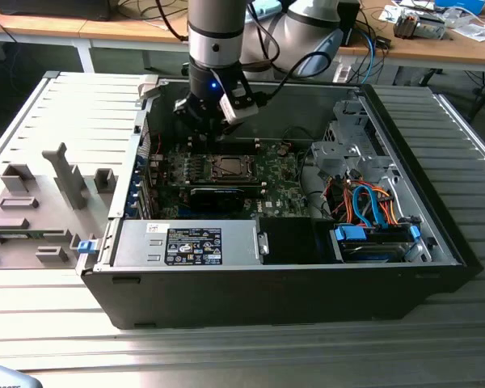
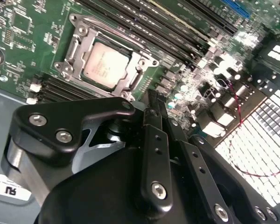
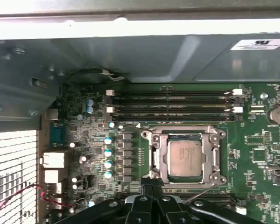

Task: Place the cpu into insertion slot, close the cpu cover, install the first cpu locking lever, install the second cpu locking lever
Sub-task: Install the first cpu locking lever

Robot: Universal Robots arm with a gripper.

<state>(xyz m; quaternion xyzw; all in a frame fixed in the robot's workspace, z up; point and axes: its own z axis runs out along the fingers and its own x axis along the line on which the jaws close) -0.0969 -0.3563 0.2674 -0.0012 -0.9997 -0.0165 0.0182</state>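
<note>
— What does the exterior view give you?
— The gripper hangs over the far left part of the green motherboard inside the open computer case; the insertion slot sits just nearer than it, toward the exterior view's right; a grey fixture tray lies outside the case on the left.

— And the second wrist view?
— The cpu lies flat in the slot, silvery face up, its square edges lined up with the cpu cover framing it; the fingers are pressed together, holding nothing.

— The first wrist view?
— The chip (square, so no long axis) sits beside the long memory slots, which run parallel to one socket edge; a thin lever angles out near the fingertips; a coin cell shows here too.
</note>
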